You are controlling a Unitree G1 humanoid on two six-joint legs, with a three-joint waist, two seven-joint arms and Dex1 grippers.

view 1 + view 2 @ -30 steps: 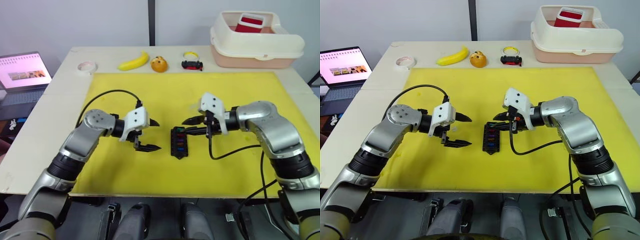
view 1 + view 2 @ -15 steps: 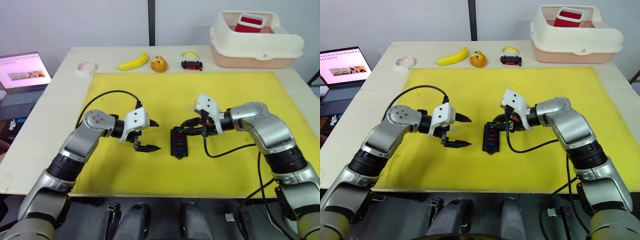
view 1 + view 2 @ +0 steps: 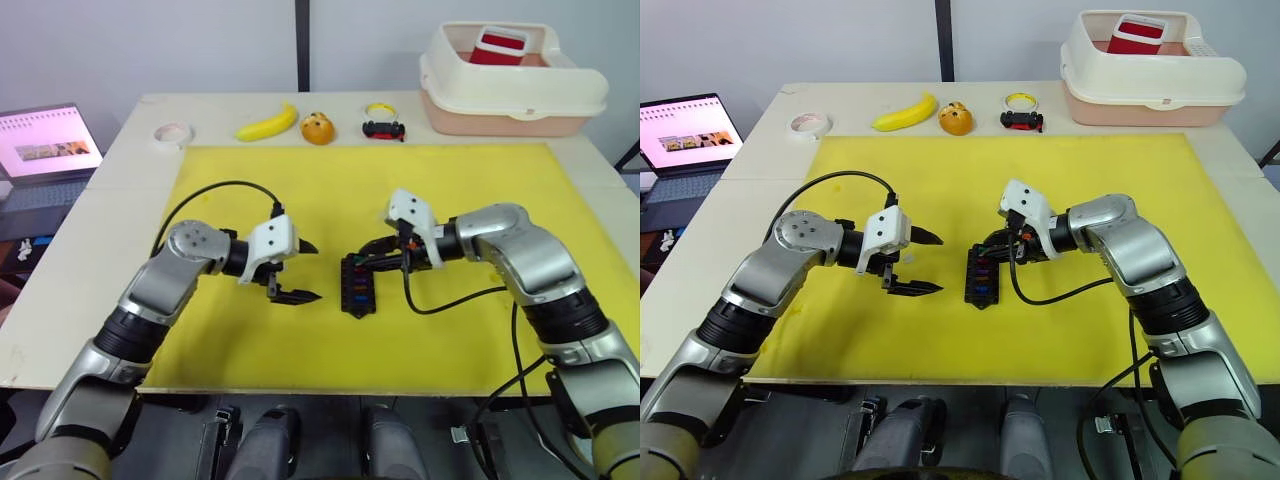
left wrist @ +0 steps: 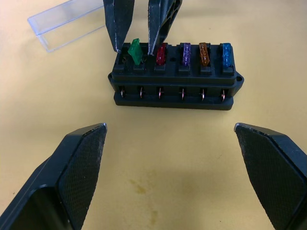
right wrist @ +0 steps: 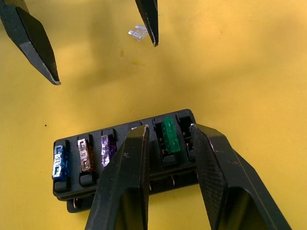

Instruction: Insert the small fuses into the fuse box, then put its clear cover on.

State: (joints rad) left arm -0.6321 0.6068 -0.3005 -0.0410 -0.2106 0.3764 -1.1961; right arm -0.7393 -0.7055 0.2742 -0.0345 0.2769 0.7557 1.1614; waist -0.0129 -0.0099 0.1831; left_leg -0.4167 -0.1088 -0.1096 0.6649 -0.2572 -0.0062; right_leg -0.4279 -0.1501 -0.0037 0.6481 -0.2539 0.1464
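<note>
Yellow mat (image 3: 470,330) covers most of the table; fuse box (image 3: 357,285) lies near its centre, long axis running away from the robot, between the two arms. Right gripper (image 5: 168,158) is nearer: its fingers straddle the green fuse (image 5: 170,136), which stands tilted and proud in its slot next to the end one, apparently not fully seated; grip looks loose, a gap showing on each side. Left gripper (image 3: 300,270) hangs spread wide, just beside the box on the robot's left, holding nothing. Four fuses sit seated: red, purple, tan, blue (image 4: 226,51). End slot appears empty. Clear cover (image 4: 67,24) lies on the mat just beyond the box. One pale loose fuse (image 5: 138,32) lies near the left fingertips.
</note>
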